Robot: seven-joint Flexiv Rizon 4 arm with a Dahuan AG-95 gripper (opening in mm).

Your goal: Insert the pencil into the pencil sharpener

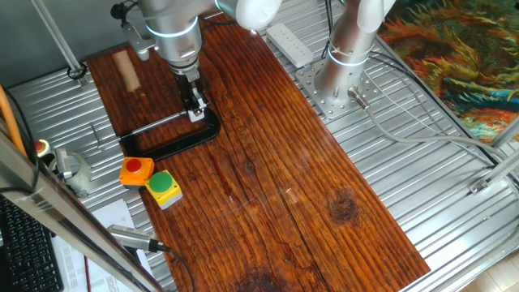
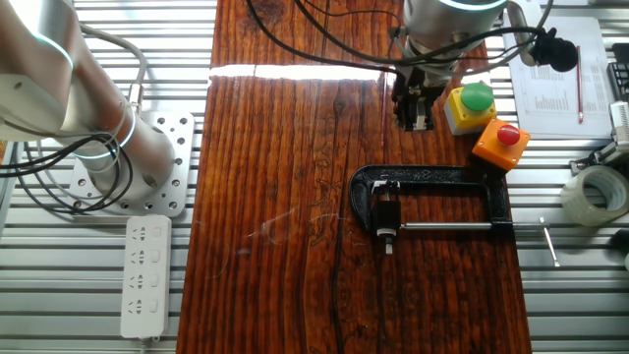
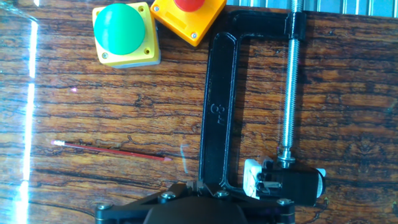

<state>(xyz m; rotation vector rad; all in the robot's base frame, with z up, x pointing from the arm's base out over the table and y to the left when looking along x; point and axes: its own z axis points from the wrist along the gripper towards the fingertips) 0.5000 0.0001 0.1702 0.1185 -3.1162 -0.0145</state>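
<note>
The pencil (image 3: pixel 112 150) is a very thin red stick with a pale end. It lies flat on the wooden board, beside the black C-clamp (image 3: pixel 217 112). The clamp holds the pencil sharpener (image 3: pixel 292 183), a black body with a white end, against its screw. The sharpener also shows in the other fixed view (image 2: pixel 385 211) inside the clamp (image 2: pixel 432 177). My gripper (image 3: pixel 194 185) hangs above the board over the clamp's bar, with its fingertips together and nothing between them. In the other fixed view the gripper (image 2: pixel 413 110) is beside the button boxes. The pencil lies apart from the gripper.
A green button box (image 3: pixel 124 34) and a red button on an orange box (image 3: pixel 189 15) sit by the clamp's far end. A pale patch of reflected light shows at the board's far corner. A power strip (image 2: pixel 145 275) and a tape roll (image 2: pixel 595 192) lie off the board.
</note>
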